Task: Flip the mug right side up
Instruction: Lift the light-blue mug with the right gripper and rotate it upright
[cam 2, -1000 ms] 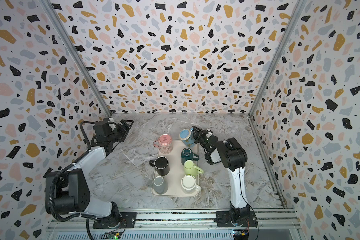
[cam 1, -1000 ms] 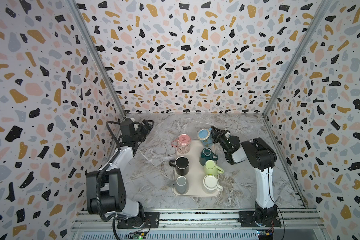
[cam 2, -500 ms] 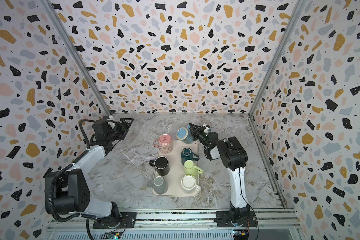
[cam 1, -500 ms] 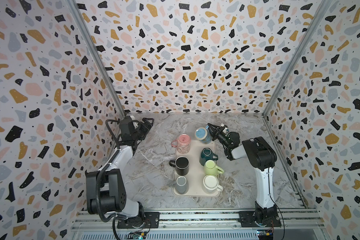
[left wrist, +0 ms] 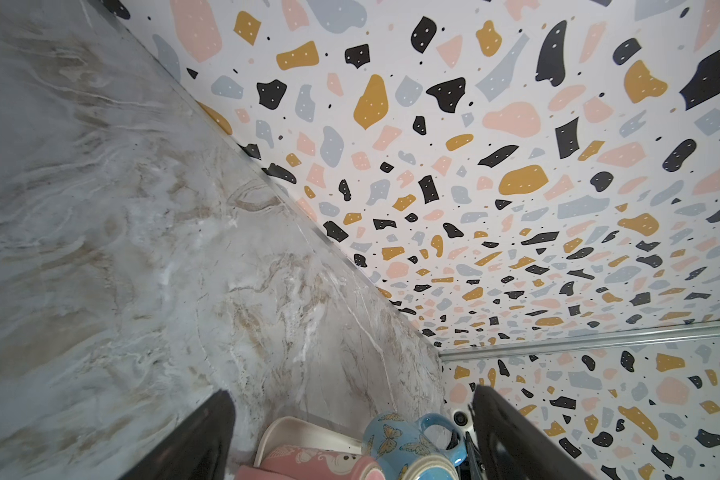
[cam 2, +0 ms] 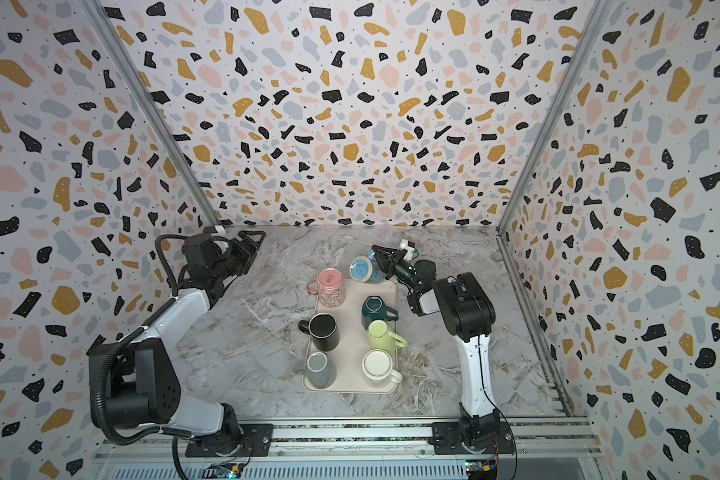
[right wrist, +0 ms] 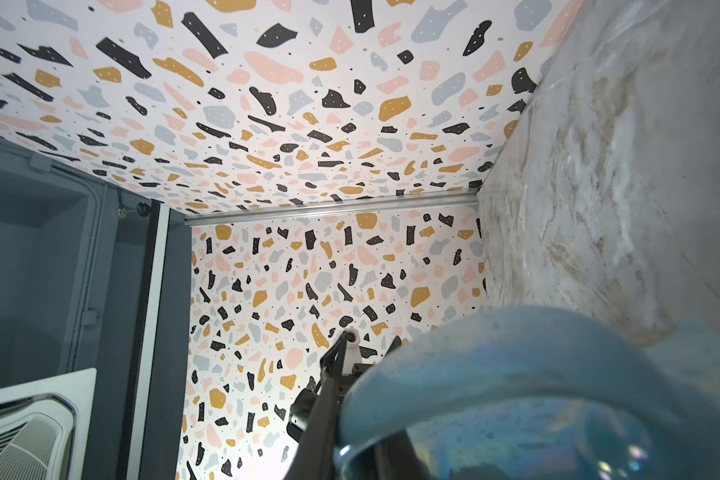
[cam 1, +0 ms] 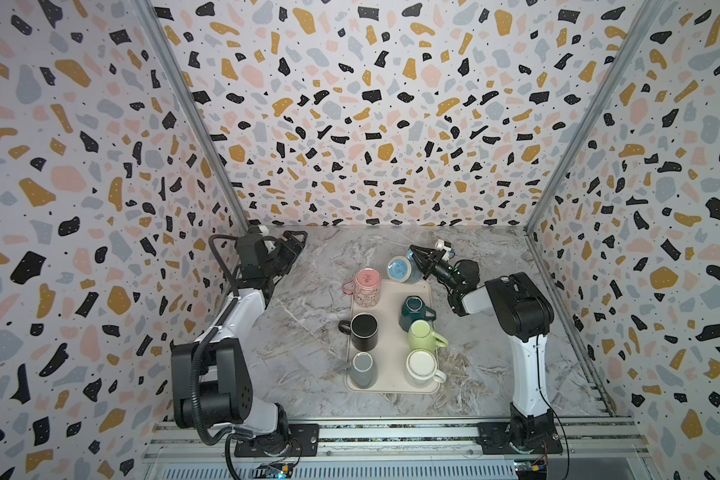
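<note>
Clenching on the handle of the blue mug [cam 1: 400,269], the right jaws are holding it at the far end of the tray [cam 1: 391,353]. The left jaws are standing spread wide with nothing between them. In the left wrist view we are seeing their two black fingers [left wrist: 200,444] well apart.

Starting nearest us, low in both top views, we are looking at the cream tray lying on the marbled surface [cam 1: 308,332]. It is carrying a grey mug [cam 1: 362,368] at its near left and a cream mug [cam 1: 422,365] at its near right. Behind those, a black mug [cam 1: 364,331] and a light green mug [cam 1: 422,336] are standing side by side. Farther up the frame come a dark teal mug [cam 1: 412,311] on the right and a pink mug [cam 1: 368,286] at the tray's far left corner.

Farther still, just right of centre, the blue mug is lying tilted on its side over the tray's far right corner. One of its round ends is facing up and toward the left of the frame. We are not able to tell whether it is touching the tray. The right arm [cam 1: 520,311] is reaching in from the right of the frame. The left arm [cam 1: 242,307] is stretching toward the far left corner of the surface, well apart from the tray.
</note>
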`<state>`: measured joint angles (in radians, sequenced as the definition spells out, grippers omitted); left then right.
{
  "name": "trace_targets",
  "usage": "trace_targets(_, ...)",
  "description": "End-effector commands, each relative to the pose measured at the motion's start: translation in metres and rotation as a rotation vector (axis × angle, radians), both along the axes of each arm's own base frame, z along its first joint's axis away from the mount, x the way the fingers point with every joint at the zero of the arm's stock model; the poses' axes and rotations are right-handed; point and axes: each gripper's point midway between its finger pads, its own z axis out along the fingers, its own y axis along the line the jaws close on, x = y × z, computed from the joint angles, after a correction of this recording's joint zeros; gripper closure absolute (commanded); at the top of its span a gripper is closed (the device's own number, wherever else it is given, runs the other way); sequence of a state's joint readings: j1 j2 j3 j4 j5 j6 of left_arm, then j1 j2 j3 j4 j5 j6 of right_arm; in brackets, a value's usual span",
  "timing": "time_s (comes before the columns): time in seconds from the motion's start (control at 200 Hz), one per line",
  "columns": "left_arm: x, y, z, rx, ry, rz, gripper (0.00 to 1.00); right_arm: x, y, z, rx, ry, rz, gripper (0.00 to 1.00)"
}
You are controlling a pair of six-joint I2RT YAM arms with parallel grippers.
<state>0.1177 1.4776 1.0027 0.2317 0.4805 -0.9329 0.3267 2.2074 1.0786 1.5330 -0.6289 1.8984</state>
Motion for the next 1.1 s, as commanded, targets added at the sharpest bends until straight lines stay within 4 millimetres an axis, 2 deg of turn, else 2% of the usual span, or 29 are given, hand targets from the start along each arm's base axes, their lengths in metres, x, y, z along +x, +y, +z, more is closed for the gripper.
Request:
trace_targets(0.0, 0.007, -0.002, 0.030, -0.001, -0.092, -0.027, 0.11, -0.038, 0.000, 0.102, 0.052, -0.425, 0.034, 1.00)
trace_targets(0.23, 0.010, -0.013, 0.055, 0.000, -0.151, -0.085, 0.11, -0.045, 0.014, 0.112, -0.102, -0.540, 0.053, 1.00)
trace_targets(0.466, 0.015, -0.034, 0.077, 0.030, -0.194, -0.148, 0.12, -0.048, 0.026, 0.120, -0.251, -0.643, 0.057, 1.00)
trace_targets(0.586, 0.016, -0.047, 0.080, 0.056, -0.193, -0.190, 0.12, -0.050, 0.034, 0.119, -0.317, -0.668, 0.070, 1.00)
trace_targets(0.881, 0.018, -0.096, 0.102, 0.097, -0.235, -0.325, 0.13, -0.060, 0.052, 0.120, -0.473, -0.778, 0.092, 1.00)
trace_targets(1.096, 0.013, -0.133, 0.112, 0.179, -0.254, -0.465, 0.16, -0.069, 0.064, 0.127, -0.664, -0.912, 0.085, 1.00)
